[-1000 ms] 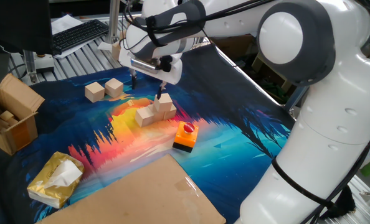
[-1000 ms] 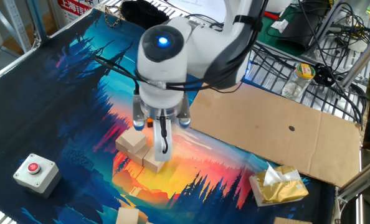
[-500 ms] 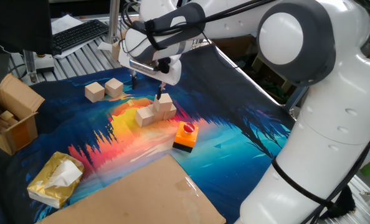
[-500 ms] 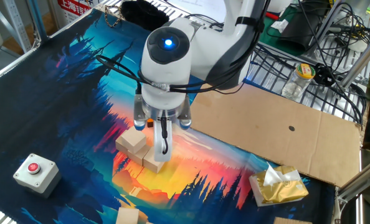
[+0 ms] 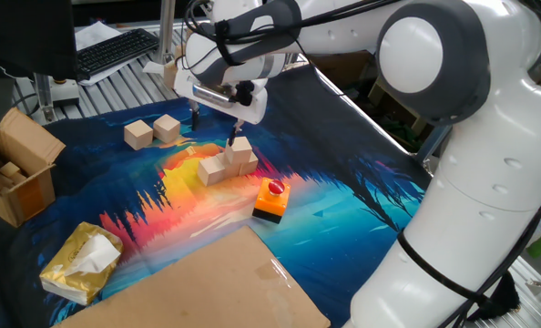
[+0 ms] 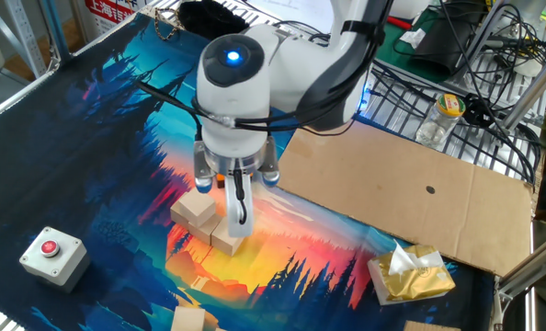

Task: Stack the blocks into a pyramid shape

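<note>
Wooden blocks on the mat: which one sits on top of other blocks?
The raised block directly below the gripper; it rests on the cluster at mat centre, while the two loose blocks lie flat, apart.

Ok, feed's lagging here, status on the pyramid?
Tool open above the cluster. Blocks partly stacked, two spare blocks aside. Button block close by, not blocking.

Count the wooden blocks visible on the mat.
6. Two loose blocks at the back; four clustered blocks below the gripper. More may be hidden.
</note>
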